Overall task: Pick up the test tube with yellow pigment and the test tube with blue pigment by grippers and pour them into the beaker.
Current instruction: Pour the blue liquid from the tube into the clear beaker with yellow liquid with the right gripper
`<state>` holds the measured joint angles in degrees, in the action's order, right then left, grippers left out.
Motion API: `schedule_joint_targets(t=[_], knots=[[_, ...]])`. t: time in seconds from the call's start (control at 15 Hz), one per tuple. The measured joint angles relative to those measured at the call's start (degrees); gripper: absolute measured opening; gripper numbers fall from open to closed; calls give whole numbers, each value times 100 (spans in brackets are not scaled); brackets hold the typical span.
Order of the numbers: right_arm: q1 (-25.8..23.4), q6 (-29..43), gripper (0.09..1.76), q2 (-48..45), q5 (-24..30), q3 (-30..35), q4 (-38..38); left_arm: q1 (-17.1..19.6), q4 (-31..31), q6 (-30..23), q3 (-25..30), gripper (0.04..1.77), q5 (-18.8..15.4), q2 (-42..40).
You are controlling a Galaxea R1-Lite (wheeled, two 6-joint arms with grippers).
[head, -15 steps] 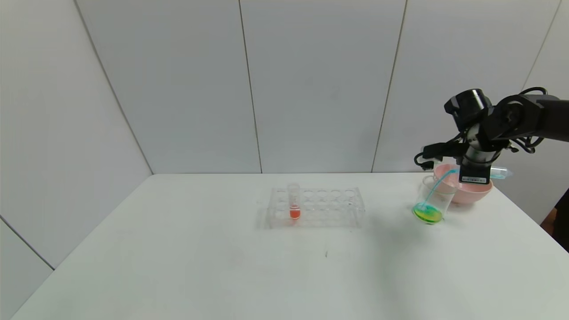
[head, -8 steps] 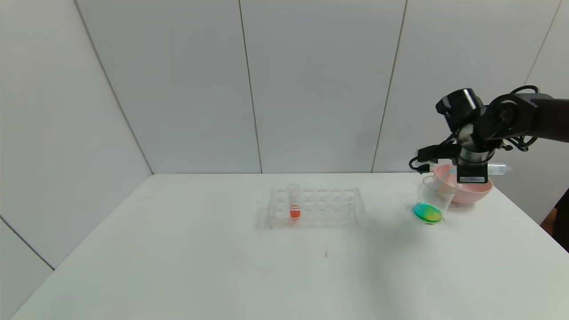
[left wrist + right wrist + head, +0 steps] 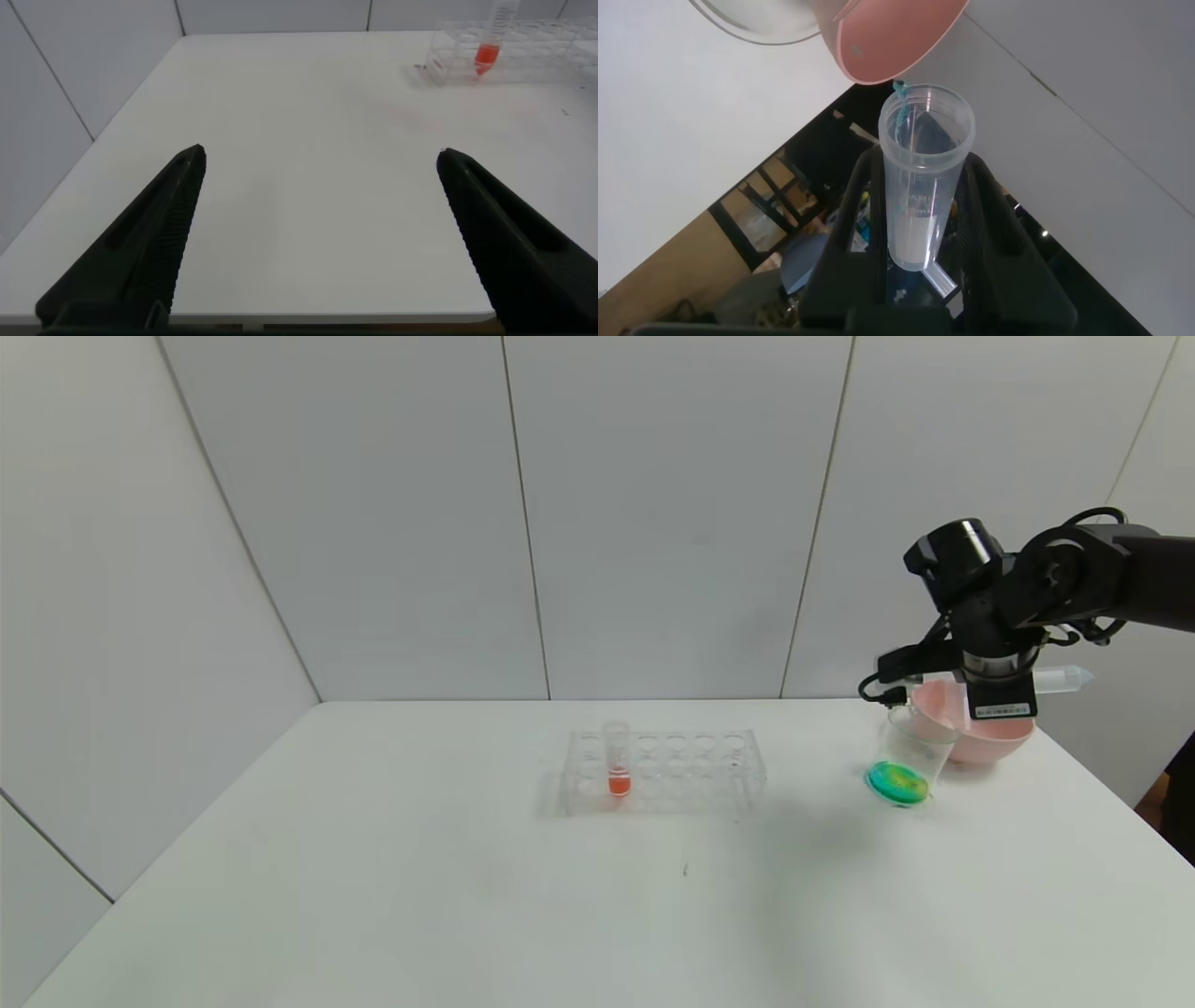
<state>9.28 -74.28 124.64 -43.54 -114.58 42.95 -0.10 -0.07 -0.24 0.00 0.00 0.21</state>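
Observation:
The test tube with blue pigment [image 3: 1062, 680] lies about level in my right gripper [image 3: 1001, 689], above the pink bowl. In the right wrist view the tube [image 3: 923, 201] looks drained, with only a blue trace at its rim, and my right gripper [image 3: 924, 161] is shut on it. The beaker [image 3: 907, 758] stands upright beside the bowl, just below and left of the gripper, with green-blue liquid at its bottom. The test tube with yellow pigment is out of view. My left gripper [image 3: 318, 159] hangs open over bare table, holding nothing.
A clear tube rack [image 3: 665, 771] stands mid-table with an orange-red-bottomed tube [image 3: 617, 763] in its left end. The pink bowl [image 3: 991, 739] sits at the back right near the table's edge. The table's right edge runs close behind the bowl.
The blue stream from the tube into the beaker has stopped. My right gripper has risen slightly and levelled the tube. The liquid in the beaker has turned from yellow-green to green-blue.

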Motion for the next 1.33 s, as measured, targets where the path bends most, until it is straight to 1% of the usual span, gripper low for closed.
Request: schedule_joint_targets(t=[0.13, 0.27, 0.33, 0.47, 0.6, 0.73, 0.8, 0.93, 1.0, 1.07, 1.13, 1.33], knots=[[9, 68, 50, -11, 33, -2, -39, 0, 0, 0, 0, 176, 0, 0], [-7, 311, 50, -38, 310, 0, -59, 0, 0, 0, 0, 176, 0, 0], [-22, 607, 50, -60, 674, 22, -72, 0, 0, 0, 0, 176, 0, 0], [-44, 1727, 50, -85, 1812, 52, -154, 0, 0, 2, 0, 176, -2, -2], [-74, 2775, 50, -132, 3068, 69, -439, 0, 0, 0, 0, 176, -2, 0], [-189, 3476, 50, -273, 4090, 105, -679, 0, 0, 0, 0, 176, 0, 0], [-291, 3791, 50, -405, 4458, 149, -740, 0, 0, 0, 0, 176, 0, 0], [-462, 4414, 50, -724, 4994, 361, -879, 0, 0, 0, 0, 176, 0, 0], [-521, 4869, 50, -909, 5238, 601, -1219, 0, 0, 2, 0, 176, 0, 0], [-573, 5264, 50, -1074, 5383, 907, -1804, 0, 0, 0, 0, 176, -5, 0], [-622, 5632, 50, -1224, 5482, 1301, -2576, 0, 0, 0, 0, 176, 0, 0], [-752, 6495, 50, -1666, 5700, 2925, -5153, 0, 0, 0, 0, 176, 0, 0]])
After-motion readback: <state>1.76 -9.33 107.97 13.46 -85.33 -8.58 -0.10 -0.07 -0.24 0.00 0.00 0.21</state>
